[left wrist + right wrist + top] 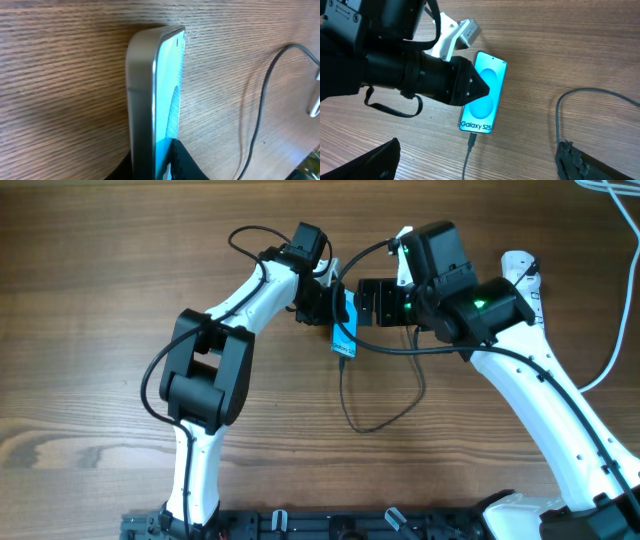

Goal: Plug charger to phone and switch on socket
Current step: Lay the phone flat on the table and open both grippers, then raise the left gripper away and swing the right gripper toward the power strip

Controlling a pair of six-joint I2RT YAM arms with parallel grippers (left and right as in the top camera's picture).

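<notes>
The phone [345, 330] has a cyan screen reading "Galaxy S25" [482, 97]. My left gripper [325, 305] is opening around it: in the left wrist view the phone [150, 90] shows edge-on between the black fingers [155, 167]. The charger, a thin black cable [385, 415], loops on the table. Its dark connector tip [471, 142] sits against the phone's bottom edge. My right gripper [372, 302] is open and empty, its fingers spread wide. The socket is on the right of the table.
A thick white cord [622, 290] runs down the table's far right edge. The left arm's black wrist and a white mount [452, 40] lie over the phone's left side. The wooden table [100, 300] stretches to the left and front.
</notes>
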